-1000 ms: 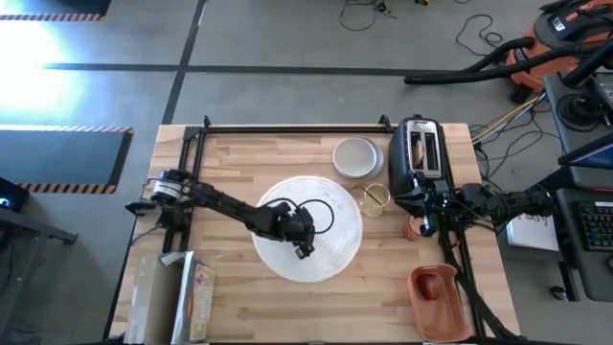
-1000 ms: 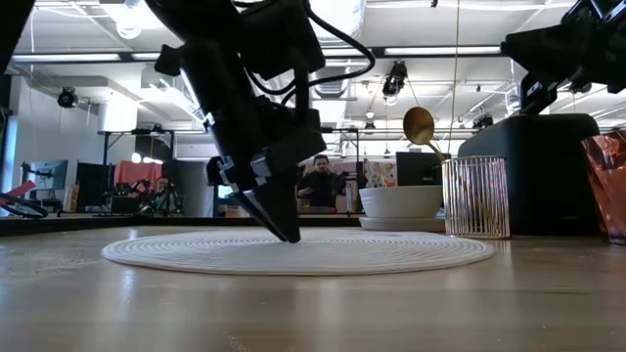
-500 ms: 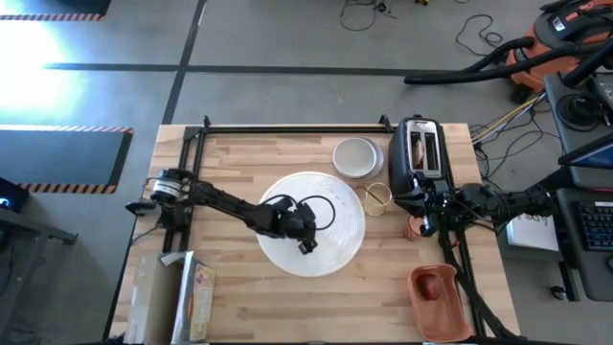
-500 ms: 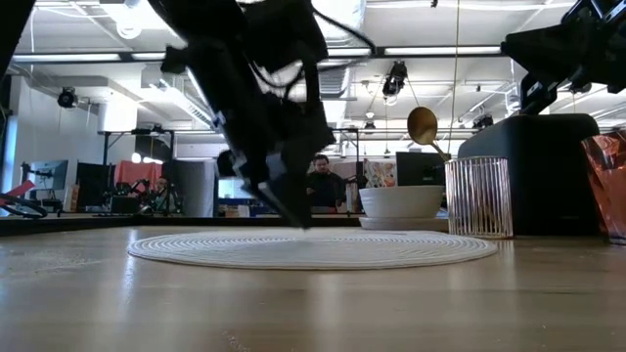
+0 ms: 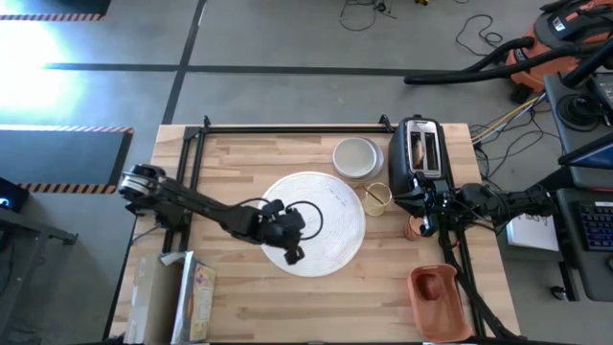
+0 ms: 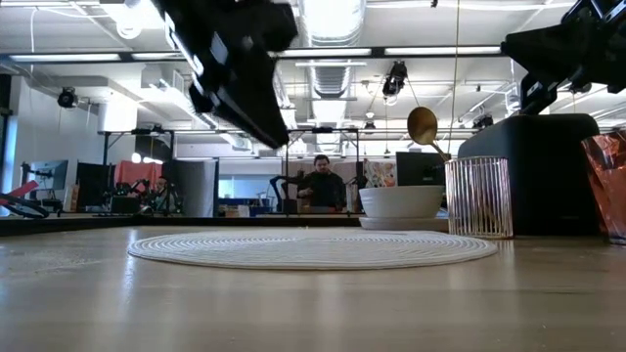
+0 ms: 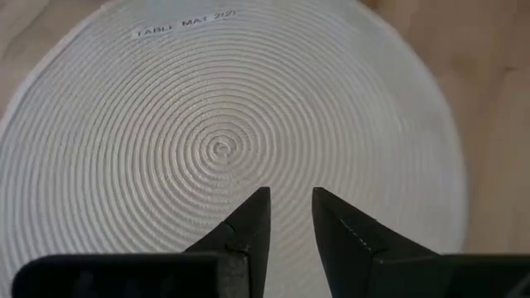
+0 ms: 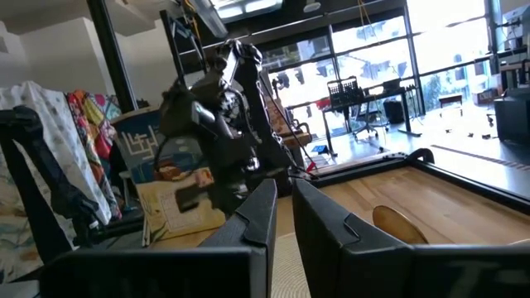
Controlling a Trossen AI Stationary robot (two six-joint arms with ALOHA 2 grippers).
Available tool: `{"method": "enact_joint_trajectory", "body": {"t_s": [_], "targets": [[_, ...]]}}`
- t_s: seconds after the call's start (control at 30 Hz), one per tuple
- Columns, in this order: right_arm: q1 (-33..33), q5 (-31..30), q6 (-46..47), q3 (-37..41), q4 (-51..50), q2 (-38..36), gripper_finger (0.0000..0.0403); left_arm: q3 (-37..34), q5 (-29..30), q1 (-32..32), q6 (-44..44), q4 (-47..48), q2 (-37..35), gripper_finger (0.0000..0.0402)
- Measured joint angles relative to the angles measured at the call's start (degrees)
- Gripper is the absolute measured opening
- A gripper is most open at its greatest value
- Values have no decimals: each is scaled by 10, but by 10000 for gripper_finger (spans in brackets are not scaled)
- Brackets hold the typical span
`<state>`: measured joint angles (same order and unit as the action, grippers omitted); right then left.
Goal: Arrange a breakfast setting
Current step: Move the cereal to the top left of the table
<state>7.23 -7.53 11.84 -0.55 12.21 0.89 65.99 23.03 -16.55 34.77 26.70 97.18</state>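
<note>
White round mat (image 7: 224, 124) labelled "TABLE MAT 2/2"; left hand (image 7: 290, 207) above, fingers slightly apart, empty.

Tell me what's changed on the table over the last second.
The left gripper pushed the round mat toward the toaster, then rose clear of it, fingers nearly closed. The right gripper, bowl, glass and spoon stayed put.

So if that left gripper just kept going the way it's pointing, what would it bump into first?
Most likely the round white woven mat. The left gripper points down at it from above with nothing in between, landing a little off the mat's centre.
</note>
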Motion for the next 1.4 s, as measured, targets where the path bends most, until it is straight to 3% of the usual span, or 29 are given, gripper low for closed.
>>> {"method": "enact_joint_trajectory", "body": {"t_s": [0.4, 0.63, 1.07, 1.17, 1.4], "targets": [[0, 0, 0, 0, 0, 0, 34, 0, -76, -47, -95, 127, -61, 75], [0, 0, 0, 0, 0, 0, 34, 0, -74, -50, -52, 172, -97, 77], [0, 0, 0, 0, 0, 0, 34, 0, -40, -40, -38, 259, -209, 170], [0, 0, 0, 0, 0, 0, 34, 26, -40, -37, -38, 308, -237, 180], [0, 0, 0, 0, 0, 0, 34, 165, -40, -30, 7, 471, -245, 183]]}}
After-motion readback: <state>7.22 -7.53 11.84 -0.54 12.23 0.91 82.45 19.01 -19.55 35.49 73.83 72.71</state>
